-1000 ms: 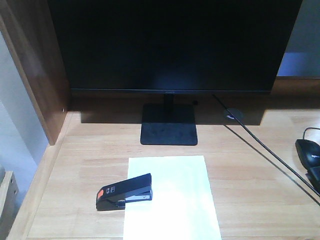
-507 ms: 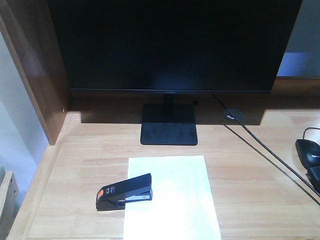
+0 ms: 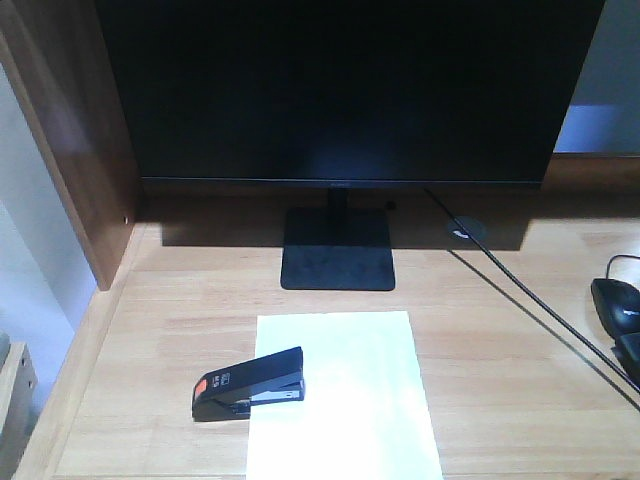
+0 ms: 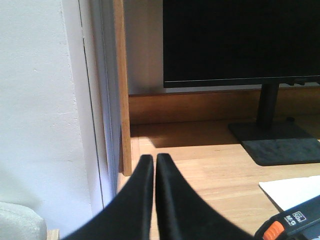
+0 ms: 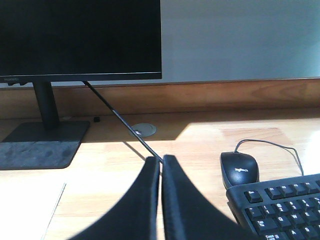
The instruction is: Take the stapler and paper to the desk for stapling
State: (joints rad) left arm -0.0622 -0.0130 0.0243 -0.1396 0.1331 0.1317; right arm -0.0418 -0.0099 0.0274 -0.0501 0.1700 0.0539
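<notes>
The white paper (image 3: 345, 395) lies flat on the light wood desk (image 3: 180, 320) in front of the monitor. The black stapler (image 3: 248, 383) with its orange-red patch rests across the paper's left edge, its patch end over bare wood. In the left wrist view my left gripper (image 4: 154, 159) is shut and empty near the desk's left side panel, with the stapler (image 4: 292, 226) and a paper corner (image 4: 295, 190) low at the right. My right gripper (image 5: 161, 160) is shut and empty above the desk, left of the mouse; the paper's edge (image 5: 27, 210) shows at lower left. Neither gripper appears in the front view.
A black monitor (image 3: 345, 90) on a square base (image 3: 338, 247) stands behind the paper. A thin black cable (image 3: 530, 300) runs diagonally to the right. A black mouse (image 5: 239, 168) and keyboard (image 5: 282, 205) lie at the right. A brown side panel (image 3: 70, 150) walls the left.
</notes>
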